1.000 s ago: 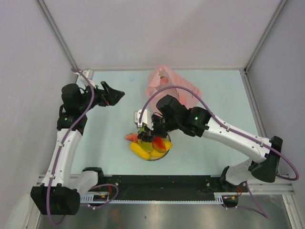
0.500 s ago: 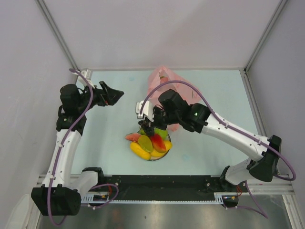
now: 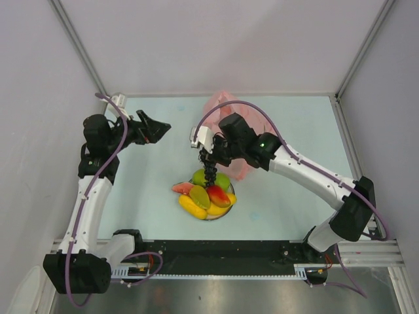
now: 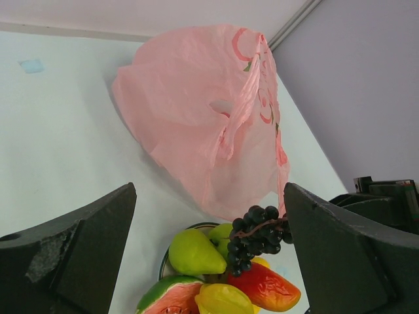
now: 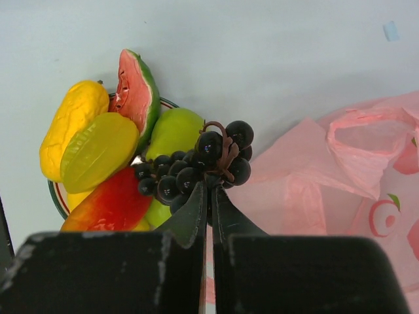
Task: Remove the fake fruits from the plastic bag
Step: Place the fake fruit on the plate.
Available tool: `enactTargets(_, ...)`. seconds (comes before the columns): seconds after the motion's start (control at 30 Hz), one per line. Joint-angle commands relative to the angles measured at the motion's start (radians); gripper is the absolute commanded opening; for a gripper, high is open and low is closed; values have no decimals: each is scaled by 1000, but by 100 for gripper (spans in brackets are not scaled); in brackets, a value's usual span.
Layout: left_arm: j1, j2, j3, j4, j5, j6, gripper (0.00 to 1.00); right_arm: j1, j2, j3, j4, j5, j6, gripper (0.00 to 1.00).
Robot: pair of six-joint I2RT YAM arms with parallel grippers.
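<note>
My right gripper [image 3: 204, 156] is shut on the stem of the dark purple grape bunch [image 3: 209, 173], which hangs just above the fruit pile; it also shows in the right wrist view [image 5: 190, 171]. The pile holds a watermelon slice [image 5: 134, 88], a green pear [image 5: 173, 131], a yellow lemon [image 5: 72, 127], a yellow-green piece [image 5: 98, 152] and a red-orange piece [image 5: 111, 203] on a plate [image 5: 55, 196]. The pink plastic bag [image 3: 224, 108] lies slack behind the right gripper, and shows in the left wrist view [image 4: 196, 118]. My left gripper [image 3: 160, 129] is open and empty, held high at the left.
The plate [image 3: 185, 210] of fruits sits at the table's front centre. The enclosure's walls and frame posts [image 3: 353, 62] ring the table. The right arm's cable [image 3: 262, 121] arcs over the bag.
My right gripper has moved back from the plate toward the bag, with the grape bunch now dangling from it. The left arm has not moved.
</note>
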Motion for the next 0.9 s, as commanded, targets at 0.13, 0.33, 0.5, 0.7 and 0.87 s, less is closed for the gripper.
enactTargets(0.13,10,-29,-19,45,26,-20,100,34,-9,31,78,9,-2,0)
enactTargets(0.33,12,-29,-20,45,30,-26,100,31,-18,57,69,37,-32,0)
enactTargets(0.5,12,-25,-20,56,35,-35,100,25,-33,68,54,55,-52,0)
enactTargets(0.7,10,-26,-20,65,35,-46,100,14,-30,68,57,61,-66,0)
enactTargets(0.87,15,-35,-25,65,35,-47,100,14,-4,52,52,46,-69,0)
